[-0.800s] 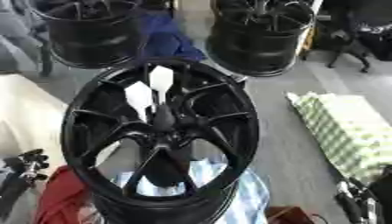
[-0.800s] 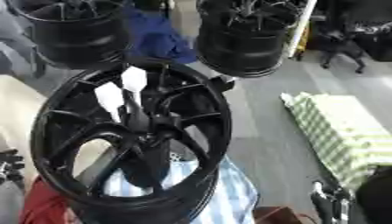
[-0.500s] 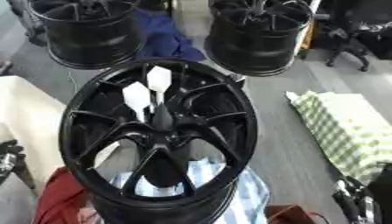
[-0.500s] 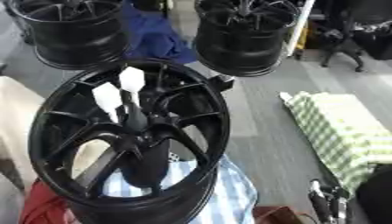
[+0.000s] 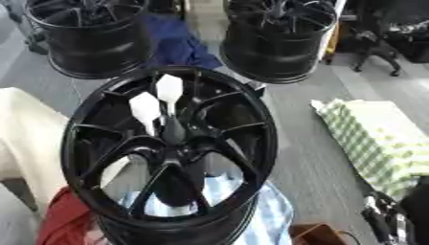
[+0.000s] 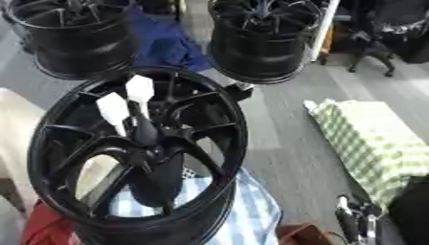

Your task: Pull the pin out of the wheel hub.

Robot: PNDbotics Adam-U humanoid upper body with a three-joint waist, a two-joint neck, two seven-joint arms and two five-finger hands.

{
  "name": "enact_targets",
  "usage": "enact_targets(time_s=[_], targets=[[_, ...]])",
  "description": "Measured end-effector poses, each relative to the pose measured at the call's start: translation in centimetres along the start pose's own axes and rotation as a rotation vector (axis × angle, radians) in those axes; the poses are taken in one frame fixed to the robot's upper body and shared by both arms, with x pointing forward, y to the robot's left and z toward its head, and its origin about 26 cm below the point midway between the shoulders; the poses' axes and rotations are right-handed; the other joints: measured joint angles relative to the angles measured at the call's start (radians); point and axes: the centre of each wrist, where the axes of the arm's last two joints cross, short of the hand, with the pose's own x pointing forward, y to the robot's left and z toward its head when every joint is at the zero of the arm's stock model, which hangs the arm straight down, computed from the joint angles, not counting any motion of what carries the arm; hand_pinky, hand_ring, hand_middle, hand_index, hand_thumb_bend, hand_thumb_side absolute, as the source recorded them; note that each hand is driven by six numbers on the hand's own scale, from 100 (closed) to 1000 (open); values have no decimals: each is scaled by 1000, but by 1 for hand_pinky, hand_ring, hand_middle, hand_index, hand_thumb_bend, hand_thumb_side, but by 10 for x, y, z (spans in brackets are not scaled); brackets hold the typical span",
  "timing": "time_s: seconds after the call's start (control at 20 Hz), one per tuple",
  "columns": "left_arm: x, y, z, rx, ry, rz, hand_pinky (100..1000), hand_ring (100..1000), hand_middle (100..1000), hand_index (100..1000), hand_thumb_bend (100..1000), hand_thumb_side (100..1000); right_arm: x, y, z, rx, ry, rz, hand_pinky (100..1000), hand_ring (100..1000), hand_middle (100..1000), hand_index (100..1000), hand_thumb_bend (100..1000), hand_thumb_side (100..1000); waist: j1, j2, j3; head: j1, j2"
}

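Not much has changed since the earlier frames: the wheel hub (image 5: 170, 153) and everything around it sit the same relative to each other, and the whole picture has only slid a bit, so that's the head moving. The dark bit of left hand that showed at the lower-left edge earlier is gone now.

So the left hand isn't in view at all. The right hand (image 6: 352, 224) shows only as some dark and silver parts at the bottom right corner, and I can't tell whether it's spread or curled.

The hub is a black multi-spoke rim lying face up, sitting on a blue-and-white striped cloth (image 5: 264, 210) with a red cloth (image 5: 63, 225) just beside it. It's up and to the left of the right hand, well apart from it. Two white paddle-shaped tabs stick up near the centre: white tab one (image 5: 169, 88) and white tab two (image 5: 144, 107). I'd guess they're the pin heads, with the stems running down toward the centre bore.

Step-wise, I'd say this is pre-reach; nothing is touching the hub and no pin is out yet.

Next move, as I read it: bring a hand over the rim, pinch one white tab, and pull along the stem's line without snagging a spoke.
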Motion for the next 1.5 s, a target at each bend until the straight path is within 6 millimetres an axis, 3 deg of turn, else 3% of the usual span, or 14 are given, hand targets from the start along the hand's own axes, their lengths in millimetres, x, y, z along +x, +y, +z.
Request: enact_targets(time_s=[0.25, 0.65, 1.0, 1.25, 1.5], targets=[[37, -1, -51, -270, -157, -100, 708, 764, 743, 867, 128, 626, -1, 0, 1, 3, 3, 3, 613, 532, 583, 833, 100, 527, 4, -2, -15, 9, 0], [63, -44, -103, -726, -310, -300, 744, 762, 753, 885, 159, 633, -3, 0, 2, 13, 5, 7, 613, 533, 583, 834, 100, 529, 15, -5, -34, 21, 0], [70, -85, -119, -929, -279, -427, 777, 757, 760, 887, 177, 602, -4, -1, 3, 14, 5, 8, 613, 532, 583, 833, 100, 529, 28, -6, -41, 21, 0], [62, -115, -114, -1056, -284, -574, 816, 784, 798, 901, 205, 568, -3, -1, 3, 13, 2, 7, 612, 532, 582, 833, 100, 528, 35, -6, -46, 21, 0], [53, -131, -110, -1108, -312, -686, 839, 811, 823, 909, 177, 472, -3, 0, 2, 12, -1, 6, 613, 532, 582, 832, 100, 528, 38, -6, -48, 20, 0]])
